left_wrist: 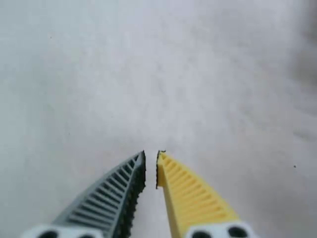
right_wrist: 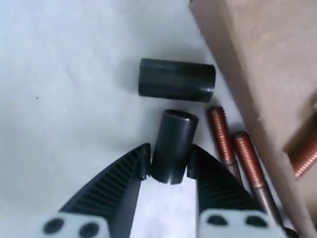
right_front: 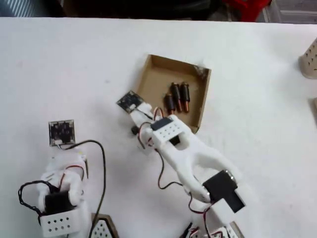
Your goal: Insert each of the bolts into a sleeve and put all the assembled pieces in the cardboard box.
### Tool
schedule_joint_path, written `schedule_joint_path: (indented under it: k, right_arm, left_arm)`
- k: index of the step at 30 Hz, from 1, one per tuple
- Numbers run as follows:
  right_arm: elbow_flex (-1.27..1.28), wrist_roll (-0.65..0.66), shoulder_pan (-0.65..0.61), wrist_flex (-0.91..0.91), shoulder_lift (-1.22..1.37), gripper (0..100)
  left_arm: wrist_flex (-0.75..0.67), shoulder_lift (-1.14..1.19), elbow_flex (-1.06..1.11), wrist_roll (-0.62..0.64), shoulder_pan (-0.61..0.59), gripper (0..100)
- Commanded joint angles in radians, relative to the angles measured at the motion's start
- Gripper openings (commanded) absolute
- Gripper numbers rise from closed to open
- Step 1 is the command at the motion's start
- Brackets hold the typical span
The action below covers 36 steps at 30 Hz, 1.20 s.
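Note:
The cardboard box [right_front: 159, 78] sits at mid-table with three assembled pieces [right_front: 177, 96] lying inside. My right gripper [right_wrist: 168, 159] is beside the box's near-left corner, shut on a black sleeve [right_wrist: 173, 136] held between its black fingers. A second black sleeve [right_wrist: 176, 80] lies on the table just beyond it. Two copper bolts [right_wrist: 221, 135] lie side by side along the box wall [right_wrist: 257, 59]. My left gripper [left_wrist: 151, 163] hovers over bare table, shut with nothing between its grey and yellow fingers. The left arm [right_front: 62, 173] is at the front left.
A beige perforated object [right_front: 309, 59] stands at the right table edge. Black and red cables [right_front: 102, 163] trail between the arms. The arm bases [right_front: 101, 229] sit at the front edge. White table [right_front: 64, 69] spreads to the left and behind the box.

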Motion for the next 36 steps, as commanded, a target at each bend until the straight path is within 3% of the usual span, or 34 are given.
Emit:
schedule_joint_path:
  k: [1, 18, 22, 27, 31, 36]
  right_arm:
    - [-0.069, 0.009, 0.002, 0.004, 0.008, 10.1]
    - [-0.161, 0.012, 0.002, 0.094, 0.085, 10.2]
    - [-0.163, 0.106, 0.002, 0.099, 0.085, 10.2]
    - [-0.163, 0.109, 0.002, 0.097, 0.091, 9.7]
    - [-0.160, 0.109, 0.007, 0.104, 0.087, 0.8]
    - [-0.181, 0.107, 0.008, 0.220, 0.064, 1.8]
  left_arm:
    - [0.002, 0.002, -0.002, -0.009, -0.008, 8]
    - [-0.003, 0.002, -0.002, -0.011, -0.008, 8]
    - [-0.003, 0.002, -0.002, -0.011, -0.008, 8]
    - [-0.003, 0.002, -0.002, -0.011, -0.008, 8]
    - [-0.003, 0.002, -0.002, -0.011, -0.008, 8]
    - [-0.005, 0.002, -0.002, -0.011, -0.008, 8]
